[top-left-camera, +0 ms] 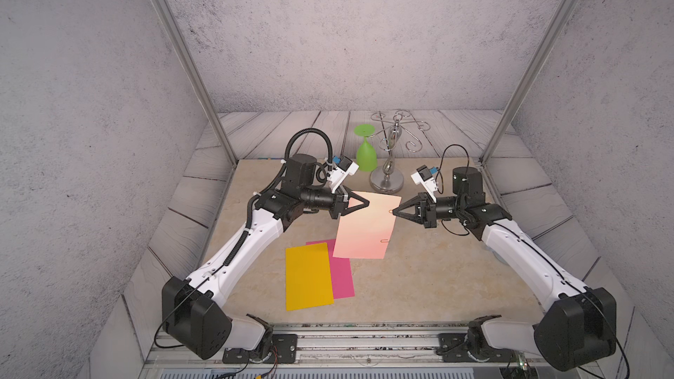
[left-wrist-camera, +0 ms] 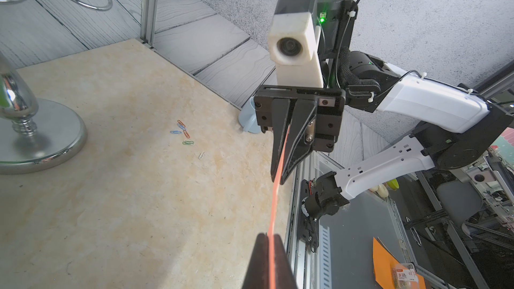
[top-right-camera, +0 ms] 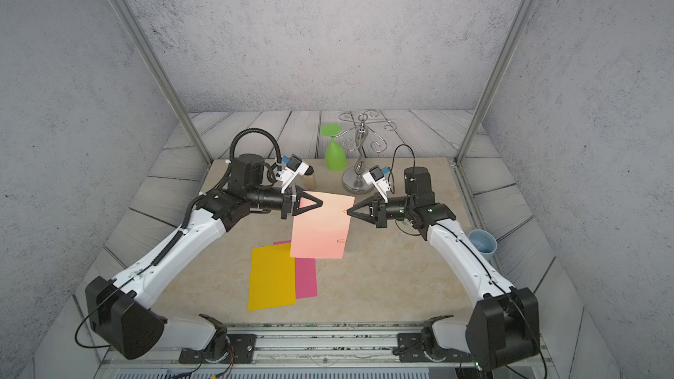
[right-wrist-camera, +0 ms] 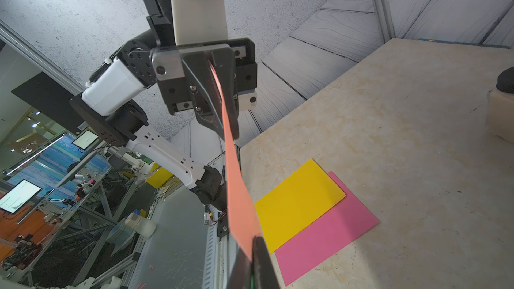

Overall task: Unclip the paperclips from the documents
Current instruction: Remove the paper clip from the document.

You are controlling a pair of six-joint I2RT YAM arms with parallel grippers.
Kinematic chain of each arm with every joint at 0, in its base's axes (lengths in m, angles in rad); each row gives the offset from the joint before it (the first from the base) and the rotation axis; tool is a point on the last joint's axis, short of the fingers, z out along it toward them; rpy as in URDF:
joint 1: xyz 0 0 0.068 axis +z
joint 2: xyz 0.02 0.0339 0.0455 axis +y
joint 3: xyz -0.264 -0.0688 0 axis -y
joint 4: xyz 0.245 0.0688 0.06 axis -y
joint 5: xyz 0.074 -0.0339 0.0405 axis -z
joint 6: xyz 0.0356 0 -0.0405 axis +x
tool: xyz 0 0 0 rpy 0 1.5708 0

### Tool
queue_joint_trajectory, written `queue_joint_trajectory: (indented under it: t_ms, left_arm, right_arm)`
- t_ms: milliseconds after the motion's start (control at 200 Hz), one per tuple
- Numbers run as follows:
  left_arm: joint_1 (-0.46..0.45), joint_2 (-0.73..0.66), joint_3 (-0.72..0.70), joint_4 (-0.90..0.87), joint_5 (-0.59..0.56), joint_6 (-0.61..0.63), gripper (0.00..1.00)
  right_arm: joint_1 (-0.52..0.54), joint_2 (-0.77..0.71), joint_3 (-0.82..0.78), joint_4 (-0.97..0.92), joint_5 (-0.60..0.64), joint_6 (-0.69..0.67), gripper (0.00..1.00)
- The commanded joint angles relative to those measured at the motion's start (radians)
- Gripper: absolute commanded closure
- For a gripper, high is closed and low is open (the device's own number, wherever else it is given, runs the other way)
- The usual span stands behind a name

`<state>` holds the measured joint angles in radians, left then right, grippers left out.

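Currently, left gripper (top-left-camera: 366, 203) and right gripper (top-left-camera: 395, 212) are each clamped on opposite edges of the pink sheet (top-left-camera: 364, 231) above the table (top-left-camera: 437, 267), the right at a clip (top-left-camera: 391, 210); pulling apart while gripping paper rather than wire may tear the sheet.

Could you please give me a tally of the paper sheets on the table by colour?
salmon pink sheet: 1
magenta sheet: 1
yellow sheet: 1
Total: 3 sheets
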<state>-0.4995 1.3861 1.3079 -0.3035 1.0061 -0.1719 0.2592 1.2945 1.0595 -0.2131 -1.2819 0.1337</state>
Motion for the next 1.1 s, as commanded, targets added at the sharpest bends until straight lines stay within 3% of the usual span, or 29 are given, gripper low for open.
queue_joint_trajectory:
  t_ms: [0,1096]
  left_arm:
    - [0.019,-0.03,-0.01,-0.006,0.007,0.021,1.0]
    - [0.025,-0.033,-0.016,-0.008,0.007,0.023,1.0]
  right_arm:
    - [-0.005,0.015,0.026,-0.022,0.014,-0.018,0.93]
    - [-0.012,0.013,0.027,-0.034,0.024,-0.024,0.91]
